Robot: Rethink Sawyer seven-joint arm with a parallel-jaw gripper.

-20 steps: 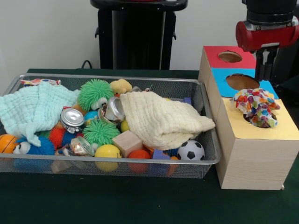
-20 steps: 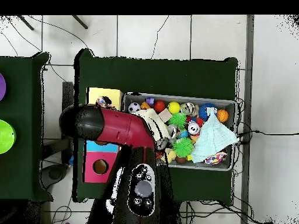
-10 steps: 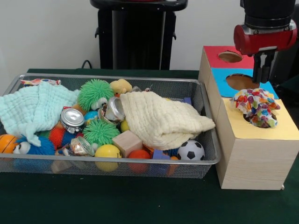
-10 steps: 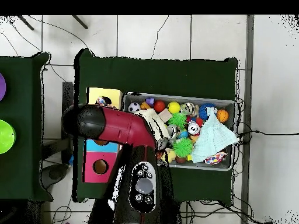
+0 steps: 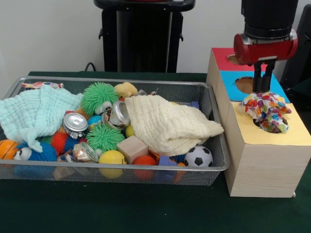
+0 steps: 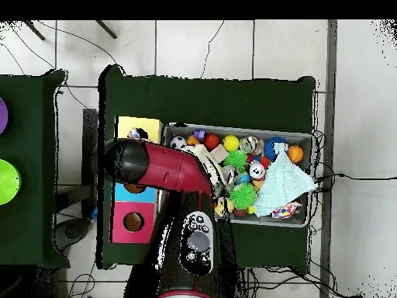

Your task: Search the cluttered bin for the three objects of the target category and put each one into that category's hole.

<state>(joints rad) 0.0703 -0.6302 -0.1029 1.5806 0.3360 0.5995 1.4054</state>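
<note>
On my front feed, the far left of the wire bin (image 5: 214, 114) holds a pale mint cloth (image 5: 36, 112) draped over the toys, with an orange ball (image 5: 7, 148) and a blue fuzzy toy (image 5: 41, 153) tucked under its lower edge. Next along I see a shiny metal can (image 5: 75, 123), a green spiky ball (image 5: 99, 95) behind it and a second green spiky ball (image 5: 104, 137) in front. A yellow ball (image 5: 112, 158) and a wooden block (image 5: 132, 148) lie against the near wall. A cream cloth (image 5: 167, 124) covers the right half of the bin, and a small soccer ball (image 5: 198, 156) sits in the near right corner, just below the cloth's edge.

Right of the bin, on the green worktop (image 5: 146, 211), stands the wooden sorting box (image 5: 265, 167), touching or nearly touching the bin's wall. Its top has a red panel (image 5: 223, 54), a blue panel (image 5: 228, 85) and a yellow panel (image 5: 286, 133). A multicoloured patterned cloth (image 5: 266, 111) sits bunched in the yellow panel's hole, most of it still above the surface.

The hand (image 5: 260, 82) hangs just above that cloth, over the border between the blue and yellow panels, and carries nothing. Its two dark fingers point down with a narrow gap between them; I cannot tell whether they are fully spread. In the overhead feed the arm (image 6: 159, 167) covers it.
</note>
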